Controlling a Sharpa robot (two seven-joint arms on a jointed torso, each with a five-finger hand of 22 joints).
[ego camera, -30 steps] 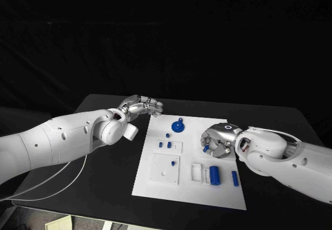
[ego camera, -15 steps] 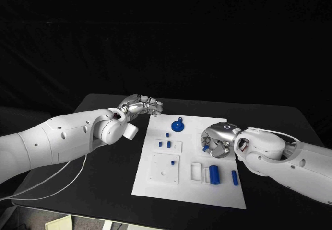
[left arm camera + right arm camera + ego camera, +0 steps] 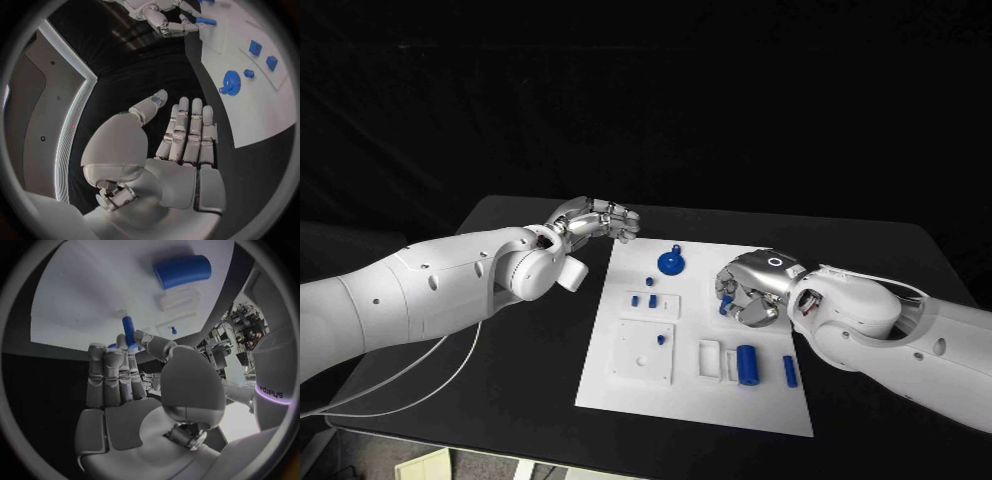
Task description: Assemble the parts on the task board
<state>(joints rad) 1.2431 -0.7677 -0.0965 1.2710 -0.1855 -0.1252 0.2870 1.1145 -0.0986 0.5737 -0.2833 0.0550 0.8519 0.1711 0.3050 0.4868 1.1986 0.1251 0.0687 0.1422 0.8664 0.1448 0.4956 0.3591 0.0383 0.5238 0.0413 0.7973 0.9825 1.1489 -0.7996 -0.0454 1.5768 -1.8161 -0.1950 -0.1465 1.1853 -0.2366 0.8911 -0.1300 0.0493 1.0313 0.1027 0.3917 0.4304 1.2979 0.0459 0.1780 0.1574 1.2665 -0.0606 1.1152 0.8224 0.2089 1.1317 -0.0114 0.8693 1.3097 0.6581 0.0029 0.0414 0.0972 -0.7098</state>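
The white task board lies mid-table. My right hand hovers over the board's right side and pinches a small blue peg between thumb and finger; the right wrist view shows that peg at the fingertips, above the board. A blue round knob sits near the far edge. Small blue pieces stand left of centre. A blue cylinder and a blue bar lie at the near right. My left hand hangs off the board's far left corner and holds nothing, fingers stretched out in the left wrist view.
A raised white square block with a tiny blue pin sits on the board's near left. White slots lie beside the cylinder. The black table has bare room right of and beyond the board.
My right hand has shifted slightly toward the board's far side with the blue peg still pinched. The left arm has stayed still.
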